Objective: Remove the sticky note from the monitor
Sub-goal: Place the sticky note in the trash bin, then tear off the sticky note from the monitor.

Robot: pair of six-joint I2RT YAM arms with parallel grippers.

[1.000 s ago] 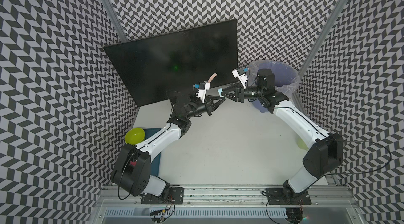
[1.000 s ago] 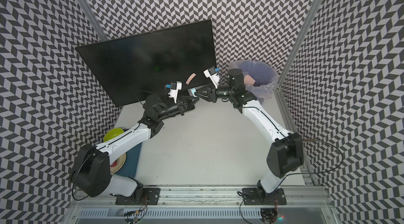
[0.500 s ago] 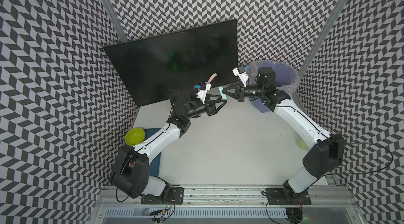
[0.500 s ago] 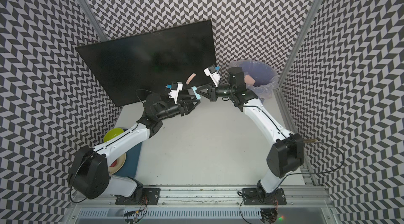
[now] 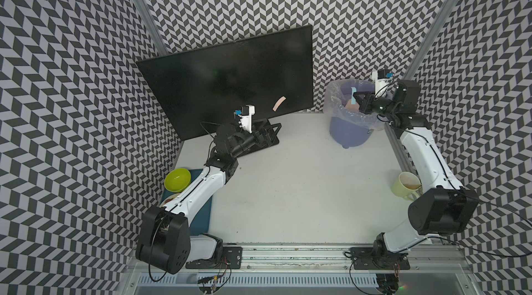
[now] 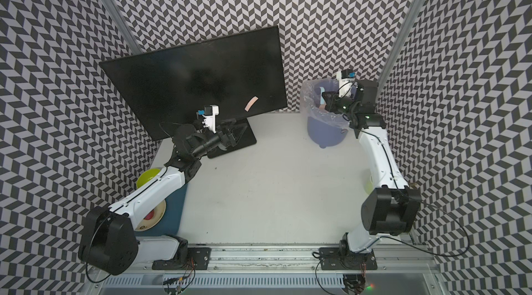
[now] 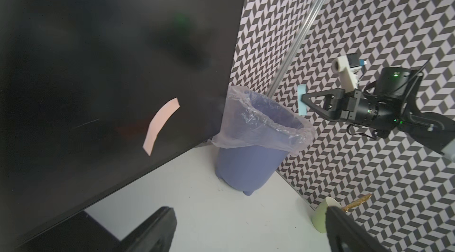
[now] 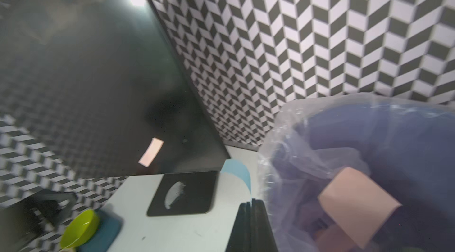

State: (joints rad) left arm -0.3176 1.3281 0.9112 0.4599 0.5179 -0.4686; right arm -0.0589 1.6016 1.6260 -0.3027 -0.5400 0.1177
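the right jaws are clamping shut on a blue note [image 7: 301, 92], and the right arm [image 5: 423, 152] is hanging it above the mouth of the bin [image 5: 349, 132], apart from the liner [image 7: 258, 120], with a binned note [image 8: 357, 204] lying inside. that mouth is sitting about straight under the jaws, so the drop is looking like a plain matter of parting them. a pink note [image 5: 279, 103] is sticking to the monitor [image 5: 224, 77], low on the screen near its bin-side edge, so the task is looking unfinished. the left jaws are standing wide apart, holding nothing, hovering at the monitor's base [image 8: 197, 189] above the worktop [image 5: 288, 192]. the pink note is lying up and toward the bin from those jaws, near them, while the right arm is working well apart from it, so the left arm [image 5: 201, 190] is looking the likelier taker. the note's long axis is slanting across the glass, rising toward the bin side, and it seems to be bowing off the screen, so the jaws are probably needing a turn to meet a free edge.
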